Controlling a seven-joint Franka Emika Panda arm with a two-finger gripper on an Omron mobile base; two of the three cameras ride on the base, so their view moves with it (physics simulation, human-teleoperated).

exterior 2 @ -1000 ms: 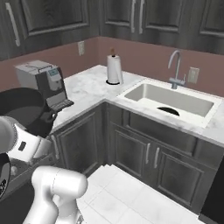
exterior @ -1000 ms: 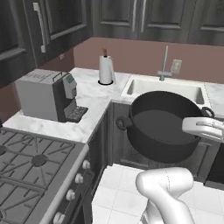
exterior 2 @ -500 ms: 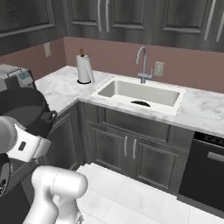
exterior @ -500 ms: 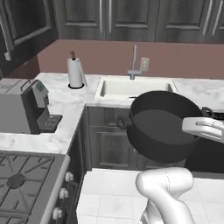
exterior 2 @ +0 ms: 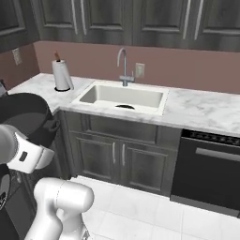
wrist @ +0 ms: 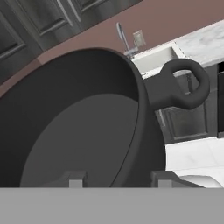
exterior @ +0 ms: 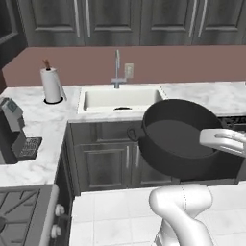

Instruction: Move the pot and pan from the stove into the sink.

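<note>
Dark cabinets [exterior 2: 117, 154] beneath the white marble counter [exterior 2: 206, 110]; mauve backsplash [exterior 2: 187, 65] behind it, white tiled floor [exterior 2: 154, 211] below.

Base views flank the arm (hand view closest).

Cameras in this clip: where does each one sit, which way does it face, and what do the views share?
Left base view: behind the arm's left, facing the sink and faucet; white arm lower right carrying the pot.
Right base view: behind the arm's right, facing the sink; arm lower left.
Hand view: on the hand, looking along the gripper into the pot.
Shared: all three show pot, sink and faucet; both base views also the paper towel roll.
</note>
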